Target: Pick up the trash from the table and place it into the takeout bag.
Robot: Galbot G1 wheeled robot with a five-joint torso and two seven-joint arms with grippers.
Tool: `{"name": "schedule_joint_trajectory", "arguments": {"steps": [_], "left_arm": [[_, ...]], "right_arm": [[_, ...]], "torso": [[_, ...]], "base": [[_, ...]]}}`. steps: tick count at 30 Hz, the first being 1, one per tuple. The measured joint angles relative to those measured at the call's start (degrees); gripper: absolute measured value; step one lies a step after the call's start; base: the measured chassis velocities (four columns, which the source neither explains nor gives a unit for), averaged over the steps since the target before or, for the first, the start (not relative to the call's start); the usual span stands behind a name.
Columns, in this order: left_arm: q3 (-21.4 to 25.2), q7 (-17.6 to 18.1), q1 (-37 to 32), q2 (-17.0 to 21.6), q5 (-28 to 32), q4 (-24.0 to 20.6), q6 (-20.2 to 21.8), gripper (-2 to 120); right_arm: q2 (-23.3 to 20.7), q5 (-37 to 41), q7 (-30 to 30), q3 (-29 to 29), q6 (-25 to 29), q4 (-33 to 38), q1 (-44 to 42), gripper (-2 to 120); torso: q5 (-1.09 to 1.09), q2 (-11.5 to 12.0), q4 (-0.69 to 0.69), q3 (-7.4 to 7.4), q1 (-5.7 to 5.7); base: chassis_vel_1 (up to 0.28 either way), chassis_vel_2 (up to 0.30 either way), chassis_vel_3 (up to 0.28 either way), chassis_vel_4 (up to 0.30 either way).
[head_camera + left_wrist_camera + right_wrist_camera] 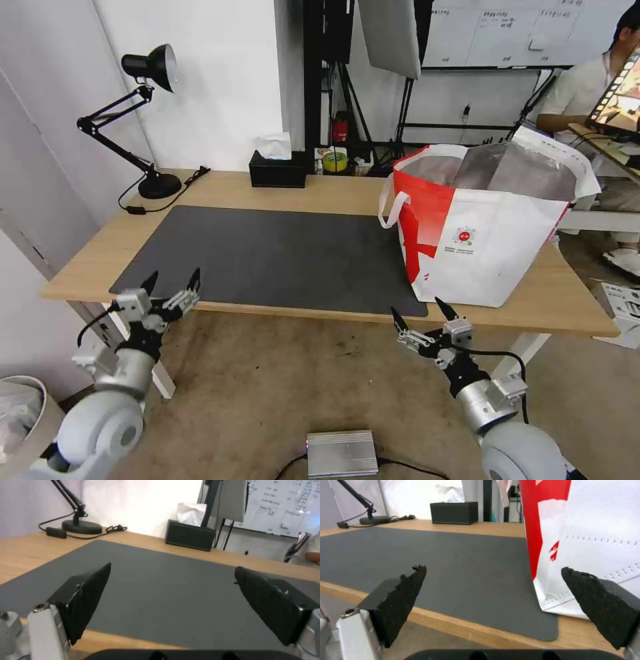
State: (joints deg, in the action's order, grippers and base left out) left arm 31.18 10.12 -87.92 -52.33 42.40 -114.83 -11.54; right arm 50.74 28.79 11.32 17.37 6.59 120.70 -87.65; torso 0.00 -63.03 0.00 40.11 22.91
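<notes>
Standing: the takeout bag [487, 230] is upright on the right part of the table [333, 187], its near left corner on the dark grey mat [267, 257], mouth open to show silver foil lining.
Left gripper: the left gripper [172, 285] hangs at the table's near edge by the mat's near left corner, fingers spread wide and holding nothing.
Right gripper: the right gripper [420, 313] hangs just below the near table edge, fingers spread apart, nothing between them.
Bag to right gripper: the bag rises at about 1 o'clock from it, near but not touching; in the right wrist view its red side panel [536, 527] stands just beyond the far fingertip [583, 585].
Bag to left gripper: well apart, at about 2 o'clock across the mat.
Back edge: a black tissue box [277, 170] at 12 o'clock, a black desk lamp [143, 113] at 10 o'clock.
</notes>
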Motion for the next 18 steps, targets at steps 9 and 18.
{"name": "schedule_joint_trajectory", "arguments": {"steps": [9, 18], "left_arm": [[-0.1, -0.7, -1.4, -1.4, -2.7, 1.8, -2.4, 100], [0.4, -1.9, -3.9, -1.0, -2.9, 3.2, -2.7, 100]], "right_arm": [[0.0, 0.0, 0.0, 0.0, 0.0, 0.0, 0.0, 100], [0.0, 0.0, 0.0, 0.0, 0.0, 0.0, 0.0, 100]], "torso": [[0.0, 0.0, 0.0, 0.0, 0.0], [0.0, 0.0, 0.0, 0.0, 0.0]], "base": [[0.0, 0.0, 0.0, 0.0], [0.0, 0.0, 0.0, 0.0]]}}
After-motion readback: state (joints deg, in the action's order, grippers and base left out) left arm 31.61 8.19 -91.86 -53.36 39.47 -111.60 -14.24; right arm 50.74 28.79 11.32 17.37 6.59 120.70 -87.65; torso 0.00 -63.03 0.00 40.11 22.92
